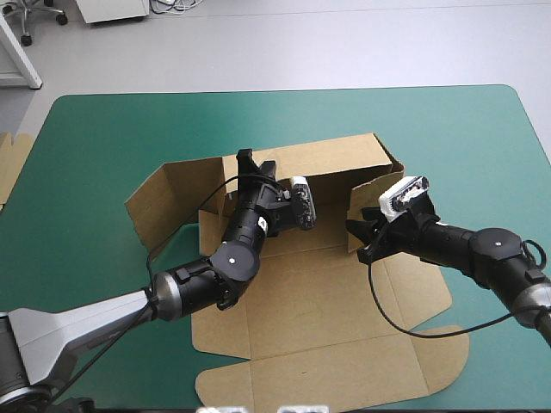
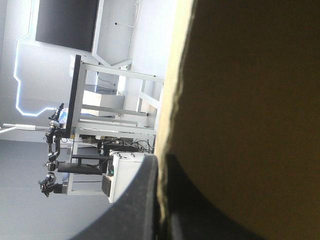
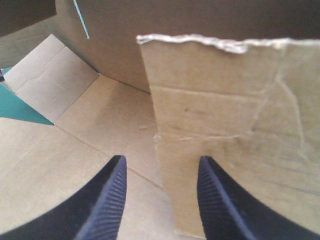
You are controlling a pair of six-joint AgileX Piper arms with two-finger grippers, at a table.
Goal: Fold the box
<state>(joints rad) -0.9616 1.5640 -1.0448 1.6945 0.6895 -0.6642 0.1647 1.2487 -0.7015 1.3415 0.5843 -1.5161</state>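
The box lies in the middle of the teal-green surface. It is a cut sheet of brown board, mostly flat, with its front panels spread toward the near edge. Along the far side its back wall stands raised. A wide flap at the left end leans outward over the cover.

My left tool is up at the top edge of that back wall, toward its left end. In the left wrist view the pale cut edge of the board runs straight in between my two black fingers. One finger sits on either face with hardly any gap, so I am pinching the box there.

My right tool sits low over the box floor at the right end, and its fingers are spread apart. Just ahead of them a short flap stands upright with a ragged, torn-looking top edge. Its near vertical edge falls between my two fingers, and its face rises in front of one of them. I cannot tell whether that finger touches it. Beyond the flap I see the inner face of the back wall and the creased floor.

A strip of more board shows at the surface's left edge, well apart from the box.
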